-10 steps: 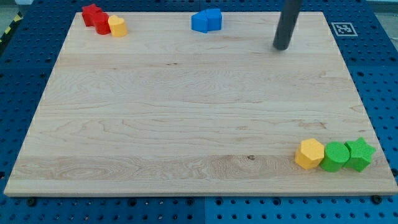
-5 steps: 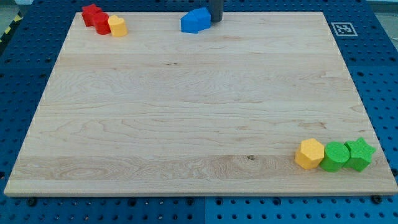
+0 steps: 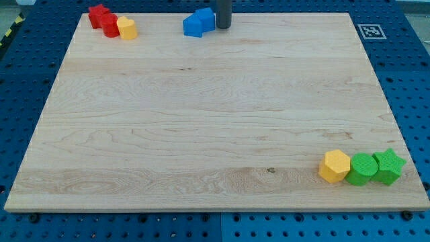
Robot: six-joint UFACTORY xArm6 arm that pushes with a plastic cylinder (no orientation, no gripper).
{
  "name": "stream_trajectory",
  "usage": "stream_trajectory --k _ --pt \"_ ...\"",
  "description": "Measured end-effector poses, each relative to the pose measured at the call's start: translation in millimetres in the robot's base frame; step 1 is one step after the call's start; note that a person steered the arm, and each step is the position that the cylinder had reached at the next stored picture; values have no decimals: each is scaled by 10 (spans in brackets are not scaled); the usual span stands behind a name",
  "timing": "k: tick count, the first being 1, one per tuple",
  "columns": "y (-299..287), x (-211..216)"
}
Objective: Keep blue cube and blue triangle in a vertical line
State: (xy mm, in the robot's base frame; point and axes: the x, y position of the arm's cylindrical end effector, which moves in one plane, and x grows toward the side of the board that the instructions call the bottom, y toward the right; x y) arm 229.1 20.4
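Two blue blocks sit pressed together near the view's top edge of the wooden board [image 3: 201, 121]. The left one [image 3: 193, 25] looks like the blue triangle and the right one [image 3: 206, 19] like the blue cube, though the shapes are hard to tell apart. They lie side by side, the right one a little higher in the view. My tip [image 3: 223, 26] touches the right side of the blue pair.
A red star [image 3: 98, 14], a red block [image 3: 110, 25] and a yellow block [image 3: 126, 28] cluster at the top left. A yellow hexagon [image 3: 334, 166], a green round block [image 3: 363, 169] and a green star [image 3: 389, 166] line up at the bottom right.
My tip swept from the top right leftwards to the blue pair and pushed both blue blocks to the view's left along the top edge.
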Motion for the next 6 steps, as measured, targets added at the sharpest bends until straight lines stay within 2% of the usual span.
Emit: stream_trajectory --k 3,6 --pt "3 -21" --pt "-364 -16"
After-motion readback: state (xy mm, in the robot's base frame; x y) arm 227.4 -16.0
